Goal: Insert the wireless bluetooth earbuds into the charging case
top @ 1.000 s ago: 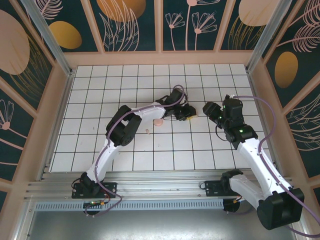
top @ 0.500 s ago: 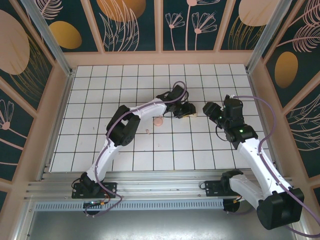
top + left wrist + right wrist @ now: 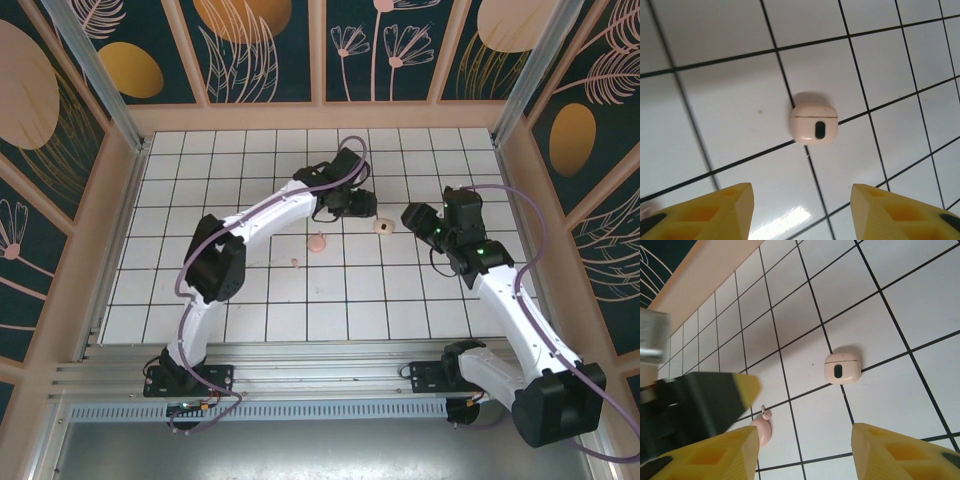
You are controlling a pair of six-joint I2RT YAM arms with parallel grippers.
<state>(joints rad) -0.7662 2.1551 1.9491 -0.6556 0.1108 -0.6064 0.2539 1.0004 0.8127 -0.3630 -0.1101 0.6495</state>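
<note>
Seen from above, the left pincer (image 3: 367, 207) is reaching over the far middle of the white gridded counter (image 3: 200, 200). Just beside its tip, toward the right arm, a small pale cream box (image 3: 381, 227) is lying on the tiles. The right pincer (image 3: 410, 214) is pointing at that box from the other side, near it but apart. The charging case (image 3: 317, 243) is sitting left of the box and nearer the arms' bases, apart from both pincers. One earbud (image 3: 296, 263) is lying near the case, further left and nearer still.

In the left wrist view, the left pincer (image 3: 801, 200) is gaping wide and pinching nothing, its yellow fingers (image 3: 715, 212) framing bare tile. The cream box (image 3: 814, 124) is lying beyond them on a crossing of grid lines, showing a thin seam and a dark oval spot.

In the right wrist view, the right pincer (image 3: 805, 442) is likewise standing spread and gripping nothing. The box (image 3: 842, 368) is lying ahead of it. The charging case (image 3: 765, 435) is peeking out from behind one yellow finger, and the earbud (image 3: 765, 413) is lying just beside its far edge; whether they touch, I cannot tell.
</note>
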